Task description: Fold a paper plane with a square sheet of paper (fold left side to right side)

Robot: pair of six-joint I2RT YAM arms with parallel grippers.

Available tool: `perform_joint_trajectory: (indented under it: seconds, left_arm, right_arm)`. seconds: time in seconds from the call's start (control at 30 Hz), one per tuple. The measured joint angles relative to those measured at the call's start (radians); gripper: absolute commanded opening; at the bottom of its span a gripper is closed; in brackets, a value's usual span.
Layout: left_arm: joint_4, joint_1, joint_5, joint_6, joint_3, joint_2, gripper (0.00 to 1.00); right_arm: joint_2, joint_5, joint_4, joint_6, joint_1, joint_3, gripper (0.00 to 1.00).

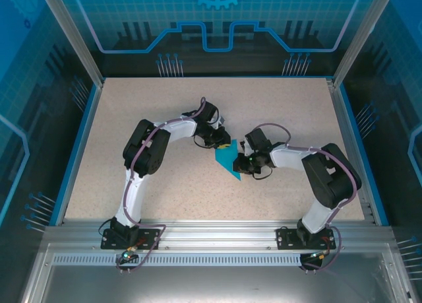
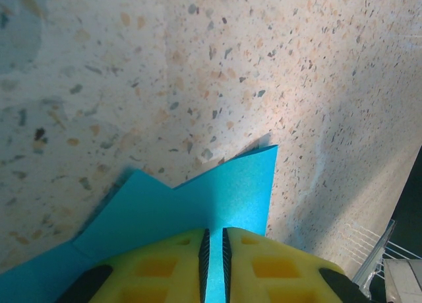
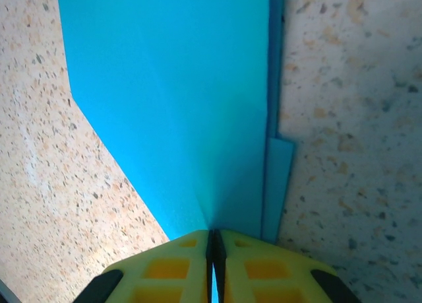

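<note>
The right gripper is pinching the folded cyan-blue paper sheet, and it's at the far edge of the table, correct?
Not the far edge. The top external view shows the folded cyan-blue paper sheet around the middle of the speckled beige tabletop. Only the right gripper does pinch it.

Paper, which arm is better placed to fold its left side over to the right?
Probably left: the left gripper is slightly open over the paper's far part, while the right gripper clamps the opposite edge and could anchor it.

Top view overhead, far, whole table (image 1: pixel 277 111) — wrist views close, downward, sharing blue paper (image 2: pixel 198 210).
</note>
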Motion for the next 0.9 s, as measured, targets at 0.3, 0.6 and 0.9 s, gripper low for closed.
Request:
perform_joint_trajectory:
  seconds: [0.3,0.6,0.9]
  left_arm:
    - [-0.002,0.0,-0.002,0.0,0.002,0.0,0.19]
    - [-0.041,-0.004,-0.002,0.005,0.022,0.002,0.23]
    - [-0.177,0.012,-0.05,0.042,0.125,0.008,0.36]
  right_arm:
    - [-0.036,0.003,-0.029,-0.043,0.009,-0.032,0.13]
    - [-0.078,0.01,-0.056,-0.07,0.02,-0.066,0.13]
    - [-0.206,0.002,-0.248,-0.099,0.029,-0.134,0.17]
